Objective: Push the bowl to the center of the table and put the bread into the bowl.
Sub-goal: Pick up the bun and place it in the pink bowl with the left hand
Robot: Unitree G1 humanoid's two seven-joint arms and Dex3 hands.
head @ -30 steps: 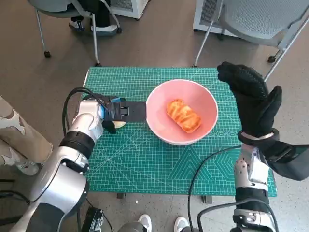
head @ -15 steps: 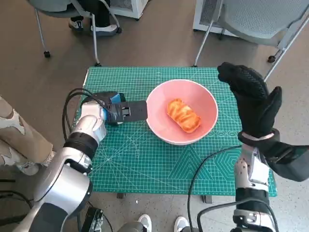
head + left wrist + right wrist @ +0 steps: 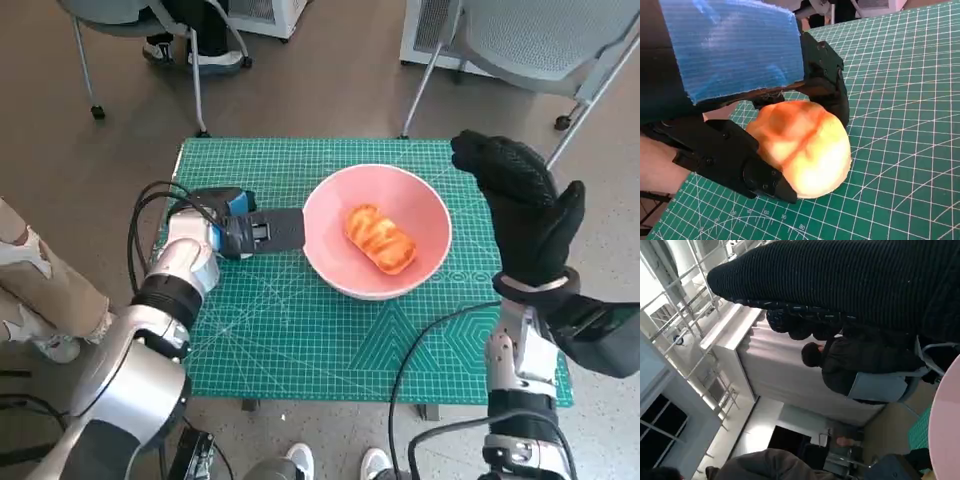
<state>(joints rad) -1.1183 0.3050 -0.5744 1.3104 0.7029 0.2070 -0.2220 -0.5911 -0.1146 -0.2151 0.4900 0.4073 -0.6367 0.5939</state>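
Note:
The pink bowl stands near the middle of the green mat, with an orange-glazed bread lying inside it. My left hand lies just left of the bowl, its camera mount close to the rim. In the left wrist view that hand grips a second, round golden bread roll just above the mat; the head view hides this roll under the hand. My right hand is raised over the table's right edge, fingers apart and holding nothing. The glove and a strip of the bowl's rim show in the right wrist view.
Grey chairs stand behind the table at the back right and back left, with a person's feet under one. A trouser leg is at the left. Black cables cross the mat's near right. A seated person shows beyond the glove.
My left hand has shifted slightly away from the table's near edge. A pale bit of roll that showed beneath it is now hidden. The bowl and my right hand have stayed put.

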